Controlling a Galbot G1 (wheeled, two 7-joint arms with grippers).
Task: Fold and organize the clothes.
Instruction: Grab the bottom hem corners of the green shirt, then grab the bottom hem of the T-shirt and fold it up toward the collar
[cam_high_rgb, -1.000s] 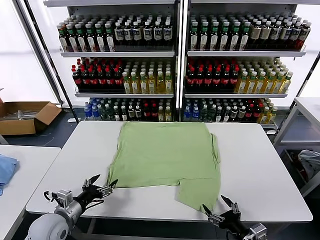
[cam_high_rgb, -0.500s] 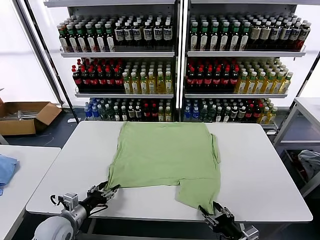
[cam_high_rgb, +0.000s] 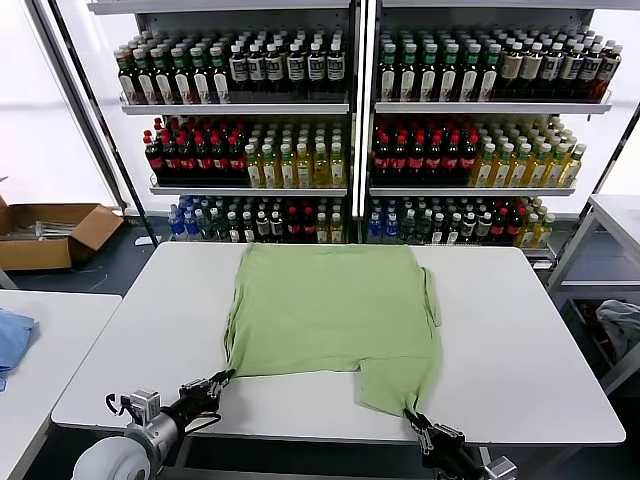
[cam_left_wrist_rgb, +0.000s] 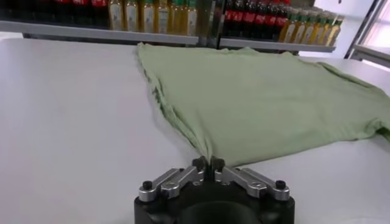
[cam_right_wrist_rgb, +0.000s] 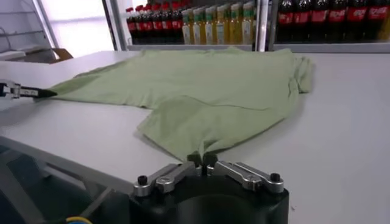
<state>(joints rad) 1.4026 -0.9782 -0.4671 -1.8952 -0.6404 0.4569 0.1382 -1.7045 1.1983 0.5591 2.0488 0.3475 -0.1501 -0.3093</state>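
shirt (cam_high_rgb: 335, 315): spread flat on table (cam_high_rgb: 520, 330), soft, light, limp; best held by corners
left gripper (cam_left_wrist_rgb: 208, 163): pinching near hem corner
right gripper (cam_right_wrist_rgb: 202, 160): pinching other near corner

You've got a soft matt cotton-looking shirt (cam_high_rgb: 335, 315), light green, lightly creased, on a smooth white table (cam_high_rgb: 520, 330) w/ slight sheen. Gripper fingers (cam_left_wrist_rgb: 177, 181) look like brushed metal on a black matt plastic body. Shelf bottles (cam_high_rgb: 430, 150) glossy.
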